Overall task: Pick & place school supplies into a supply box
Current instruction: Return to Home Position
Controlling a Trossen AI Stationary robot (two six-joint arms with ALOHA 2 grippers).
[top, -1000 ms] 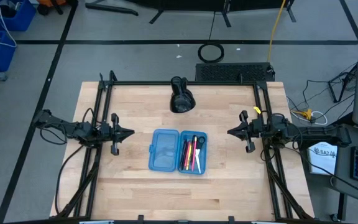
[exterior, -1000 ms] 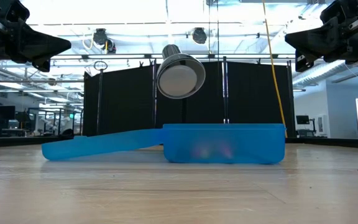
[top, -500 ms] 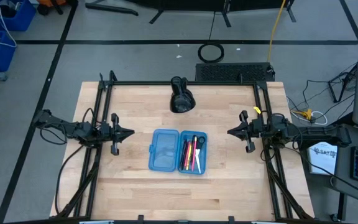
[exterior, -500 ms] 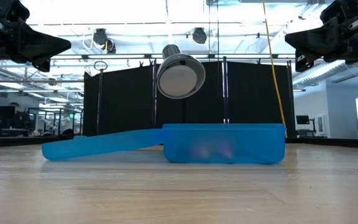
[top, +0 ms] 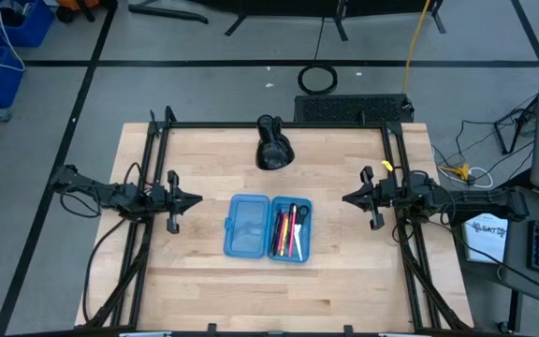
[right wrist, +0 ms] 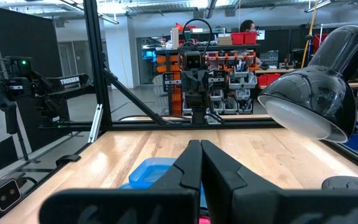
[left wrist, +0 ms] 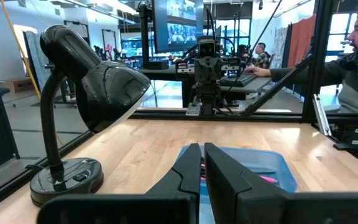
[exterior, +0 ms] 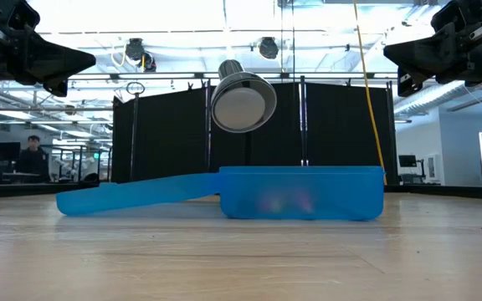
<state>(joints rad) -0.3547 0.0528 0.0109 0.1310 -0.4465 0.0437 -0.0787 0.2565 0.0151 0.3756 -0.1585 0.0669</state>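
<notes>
While the low view gives only a pink blur through the supply box (exterior: 299, 194) wall, the high view shows pens (top: 288, 229) lying in its half nearer the right arm, mid-table. Left gripper (top: 196, 198) and right gripper (top: 345, 198) hover either side, fingers pressed together, empty. Desk lamp (top: 272, 147) stands behind the box.

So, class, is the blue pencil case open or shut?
Open. From above, the pencil case lies spread in two halves, pens showing in one; the low view shows the other folded out flat.
</notes>
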